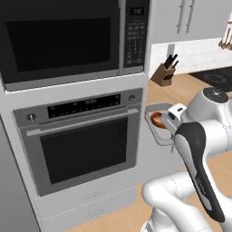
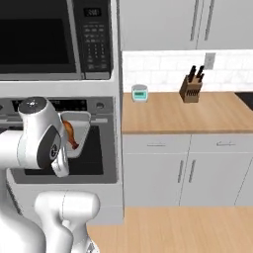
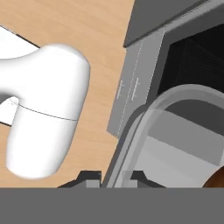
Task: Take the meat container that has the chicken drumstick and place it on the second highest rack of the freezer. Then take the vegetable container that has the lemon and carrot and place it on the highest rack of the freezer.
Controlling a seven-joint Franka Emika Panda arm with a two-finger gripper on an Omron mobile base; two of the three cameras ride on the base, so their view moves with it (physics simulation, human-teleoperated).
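Basically, the wall oven [image 1: 79, 140] filled the left of both base views, door shut, with the microwave [image 1: 68, 38] stacked directly above it and two drawer fronts below. Right of that stack ran the wooden table [image 2: 183, 113] over grey base cabinets [image 2: 188, 170], white upper cabinets [image 2: 197, 22] above. The white arm [image 1: 199, 149] was bent in front of the oven, carrying the load clear of the table, at about oven-door height.

The meat container [image 1: 159, 132], a clear shallow tray with rounded corners, hung in the air just off the oven's right edge in the left base view; in the right base view it [image 2: 79, 129] sat against the oven door, partly behind the arm's upper joint. The chicken drumstick [image 2: 70, 134] lay inside, brown-orange, visible in both base views and as a dark brown sliver at the lower right of the hand view.

The pincer [image 3: 113, 178] was nearly closed, clamped on the container's rim: in the hand view the rim [image 3: 127, 144] ran down between the two dark fingertips [image 3: 89, 177], one on each side of it.

A knife block [image 2: 190, 88] stood at the back of the table by the tiled wall, and a small white object with a teal front [image 2: 140, 93] stood at the table's left end beside the oven column, well apart from the block.
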